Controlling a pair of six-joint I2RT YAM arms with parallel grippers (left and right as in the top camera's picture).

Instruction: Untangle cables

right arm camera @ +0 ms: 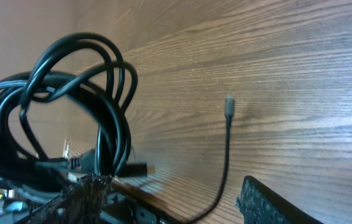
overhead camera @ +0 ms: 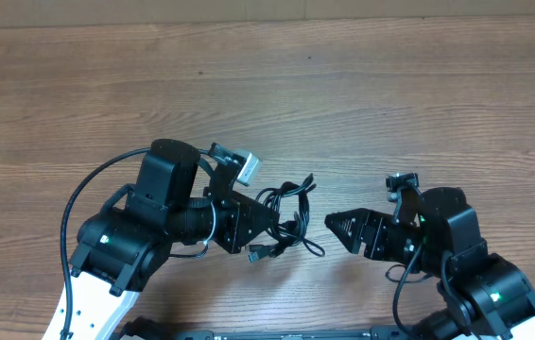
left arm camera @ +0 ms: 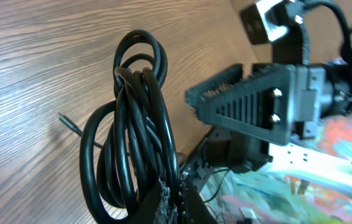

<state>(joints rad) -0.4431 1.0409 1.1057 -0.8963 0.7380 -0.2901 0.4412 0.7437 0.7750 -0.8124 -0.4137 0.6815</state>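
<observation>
Left pincer: clamped on the cables, which bunch into a small looped bundle near the middle of the worktop, between the two arms.

Right pincer: just right of the bundle, tip aimed left at it, not touching. Its wrist view puts its two fingers at opposite lower corners, so the jaws stand apart with nothing between them.

Key relation: the bundle lies directly left of the right pincer. Its long axis runs out from the left pincer's tips, slanting near-left to far-right in the overhead view. The left arm already holds one side. The right arm is nearer the free loops and looks the likely one to take a strand.

View differences:
- Overhead gives the gap between bundle and right pincer, but the right pincer reads there as one closed wedge.
- Left wrist view shows several loops stacked tight where they enter the grip.
- Both wrist views show a loose plug end flat on the worktop, its cord trailing back toward the near edge, clear of the loops.
</observation>
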